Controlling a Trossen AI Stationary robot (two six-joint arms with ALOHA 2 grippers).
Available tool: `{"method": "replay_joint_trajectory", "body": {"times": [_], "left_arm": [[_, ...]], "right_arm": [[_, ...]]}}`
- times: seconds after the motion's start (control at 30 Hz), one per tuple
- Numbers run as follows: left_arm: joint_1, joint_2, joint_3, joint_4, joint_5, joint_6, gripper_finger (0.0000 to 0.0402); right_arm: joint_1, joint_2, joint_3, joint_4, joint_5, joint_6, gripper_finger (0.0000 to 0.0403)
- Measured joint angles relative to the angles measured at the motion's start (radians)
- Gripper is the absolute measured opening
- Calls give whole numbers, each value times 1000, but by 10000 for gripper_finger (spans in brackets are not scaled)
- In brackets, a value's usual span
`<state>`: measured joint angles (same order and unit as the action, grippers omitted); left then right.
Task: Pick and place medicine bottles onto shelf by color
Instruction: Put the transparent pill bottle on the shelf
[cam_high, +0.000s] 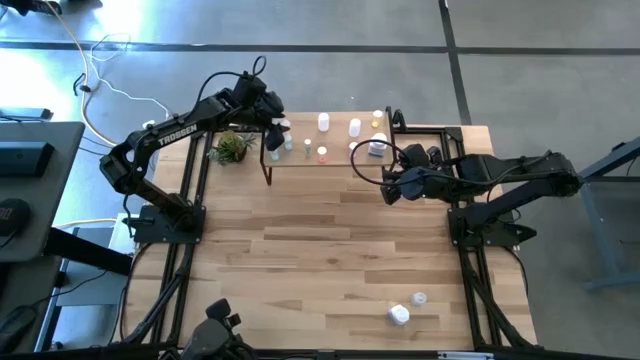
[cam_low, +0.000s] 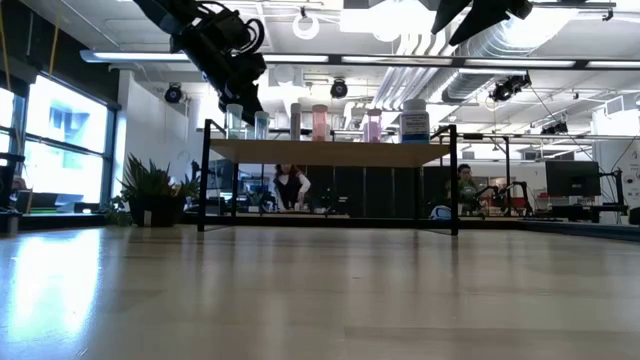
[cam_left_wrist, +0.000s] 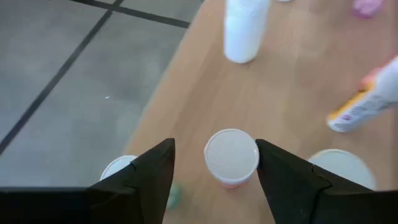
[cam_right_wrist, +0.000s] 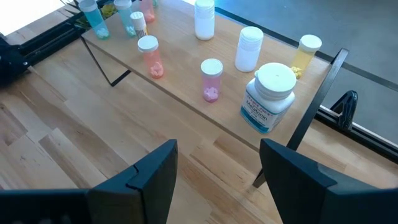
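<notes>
The shelf (cam_high: 335, 168) stands at the table's far edge and carries several medicine bottles. My left gripper (cam_high: 278, 130) hovers open over the shelf's left end. In the left wrist view its fingers stand on either side of a small white-capped bottle (cam_left_wrist: 231, 157) that is upright on the board, with two more capped bottles (cam_left_wrist: 118, 168) (cam_left_wrist: 339, 165) beside it. My right gripper (cam_right_wrist: 217, 168) is open, above the table just near of the shelf's right part. It faces a large white bottle with a blue label (cam_right_wrist: 267, 99), two pink bottles (cam_right_wrist: 211, 78) and a yellow one (cam_right_wrist: 305, 53). My left gripper comes from above with its fingers on either side of the bottle's white cap (cam_left_wrist: 231, 152). One fingertip (cam_left_wrist: 267, 162) sits right against the cap's rim in the picture, but I cannot tell whether it touches. The bottle stands upright on the shelf.
Two white bottles (cam_high: 399, 315) (cam_high: 420, 298) lie on the table near its near right corner. A small green plant (cam_high: 232, 147) stands left of the shelf. The shelf's black legs (cam_right_wrist: 311, 118) stand close to my right gripper. The table's middle is bare wood (cam_high: 320, 250).
</notes>
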<state>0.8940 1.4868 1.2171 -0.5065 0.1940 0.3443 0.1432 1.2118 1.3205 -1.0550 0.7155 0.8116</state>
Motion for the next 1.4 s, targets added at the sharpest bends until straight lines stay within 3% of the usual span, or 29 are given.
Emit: {"method": "replay_joint_trajectory", "body": {"times": [0.7, 1.23, 1.4], "left_arm": [[0, 0, 8, 35, 9, -50, 211], [-37, -1, 193, -27, 11, -82, 211], [-63, -1, 268, -112, 9, -97, 211]], "right_arm": [[0, 0, 0, 0, 0, 0, 220], [0, 0, 0, -1, -1, -5, 220], [0, 0, 0, -8, -78, -8, 220]]}}
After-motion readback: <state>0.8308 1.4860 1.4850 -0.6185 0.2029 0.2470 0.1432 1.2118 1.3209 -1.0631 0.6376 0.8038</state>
